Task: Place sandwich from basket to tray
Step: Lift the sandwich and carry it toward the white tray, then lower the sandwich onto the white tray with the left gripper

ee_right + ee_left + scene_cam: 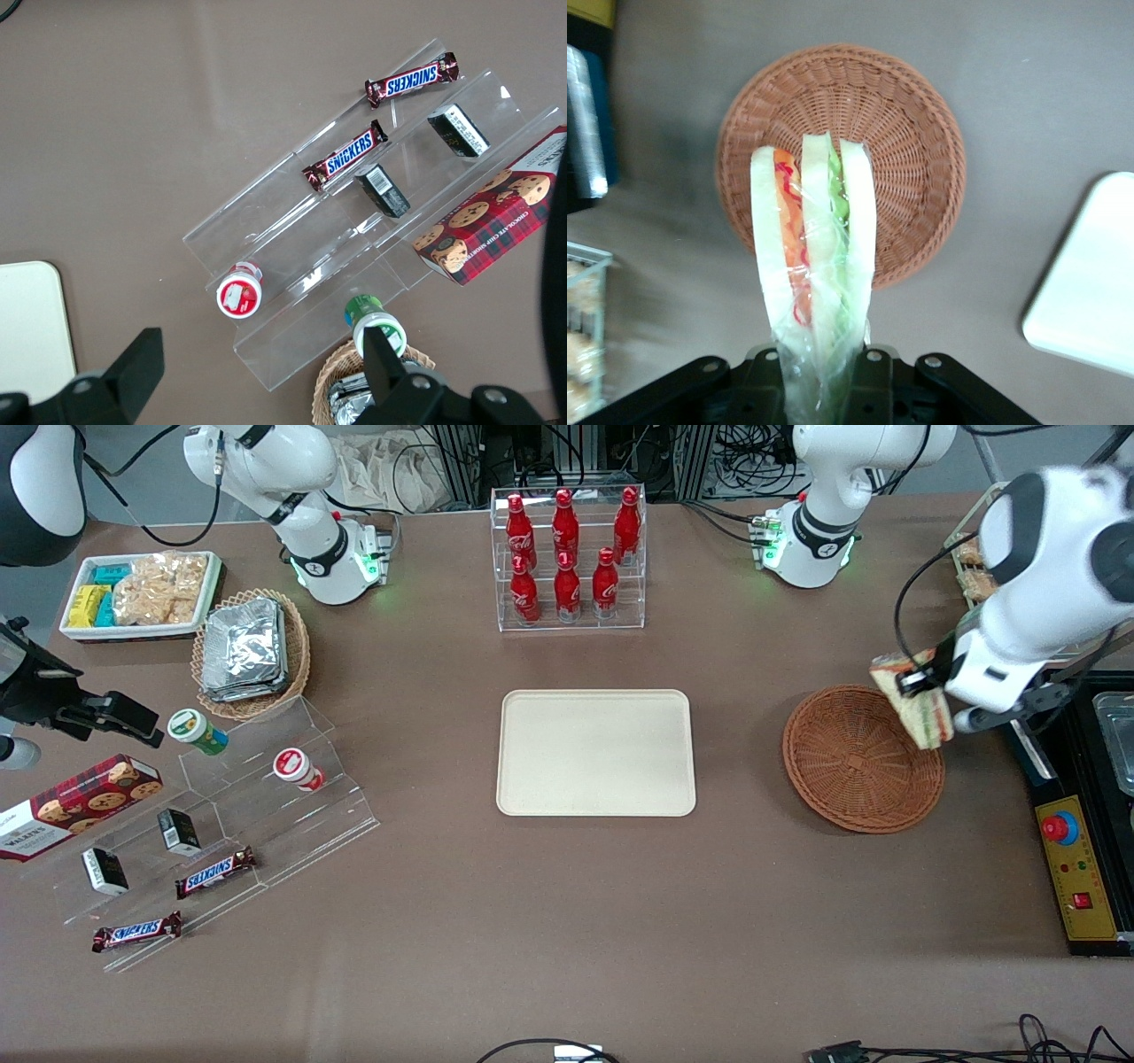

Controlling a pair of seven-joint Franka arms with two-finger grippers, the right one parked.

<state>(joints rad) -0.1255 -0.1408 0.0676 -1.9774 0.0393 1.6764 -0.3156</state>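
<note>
Clear-wrapped, soft and light, the sandwich [914, 700] hangs clamped in the gripper [921, 682] over the basket's [850, 775] two-o'clock rim.

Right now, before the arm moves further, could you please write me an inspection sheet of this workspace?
Surface: brown table, flat, nothing spilled.
Job's things: sandwich lifted above the rim of the brown basket, which holds nothing else; tray bare, toward the table's middle.
Tool: the working arm's tool is shut on the sandwich, above the basket's edge.
Clutter: bottle rack farther from the front camera than the tray; toward the parked arm's end, foil-packet basket, white snack bin, clear stepped stand with Snickers bars and cookie box.
Cables: loose ones at the table's near edge.
Surroundings: control box with red button beside the basket.
</note>
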